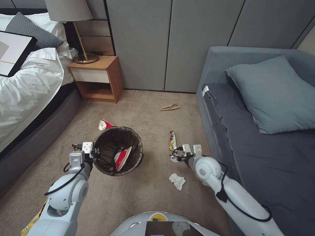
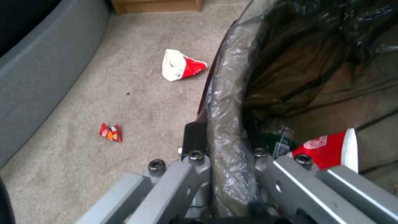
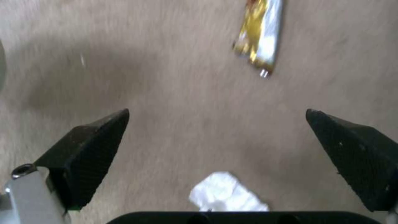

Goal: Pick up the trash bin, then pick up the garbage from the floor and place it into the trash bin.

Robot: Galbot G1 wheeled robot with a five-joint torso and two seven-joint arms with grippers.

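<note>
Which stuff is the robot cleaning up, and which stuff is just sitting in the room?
For the job: trash bin held at its rim by the left gripper; paper cup, snack wrapper, tissue, paper scrap; the open right gripper.

Just there: bed, lamp, nightstand, sofa, pillow.

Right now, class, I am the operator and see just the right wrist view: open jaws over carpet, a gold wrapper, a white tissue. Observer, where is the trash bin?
Observer: On the robot's left side; the left gripper is clamped on the rim of the trash bin.
Operator: Anything inside it?
Observer: A red-and-white cup lies in it.
Operator: More litter on the floor?
Observer: A tan paper scrap lies near the wall, beside the sofa.
</note>
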